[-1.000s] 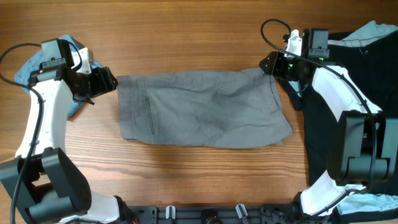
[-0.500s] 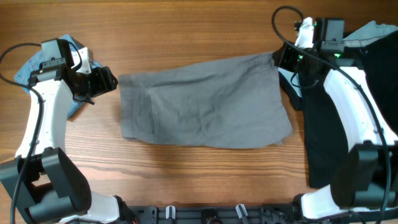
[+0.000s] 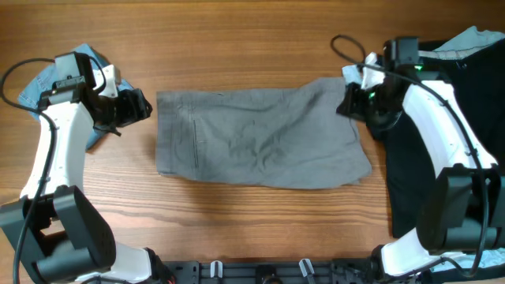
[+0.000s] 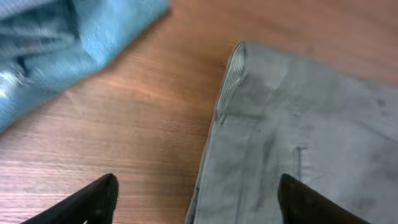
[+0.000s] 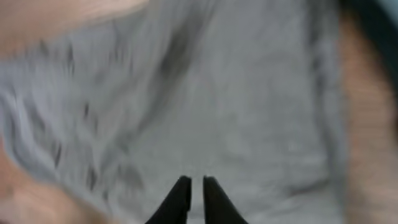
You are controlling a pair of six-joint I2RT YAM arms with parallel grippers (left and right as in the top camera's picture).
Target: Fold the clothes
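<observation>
Grey shorts [image 3: 260, 134] lie spread flat across the middle of the wooden table. My left gripper [image 3: 144, 106] is open and empty, just off the shorts' left edge. In the left wrist view its fingers [image 4: 196, 186] straddle that edge of the shorts [image 4: 298, 112]. My right gripper [image 3: 347, 104] hovers over the shorts' top right corner. The right wrist view is blurred. There its fingers [image 5: 193, 183] are almost together above the grey cloth [image 5: 217, 93], with nothing seen pinched between them.
A blue denim garment [image 3: 43, 87] lies at the far left and also shows in the left wrist view [image 4: 56, 43]. A black garment [image 3: 410, 181] covers the table's right side, with light blue cloth [image 3: 473, 35] at the back right.
The right gripper pulled the top right corner up and outward, then came down and left over the shorts. The corner lies flat again. The shorts' left edge shifted slightly right, away from the left gripper.
</observation>
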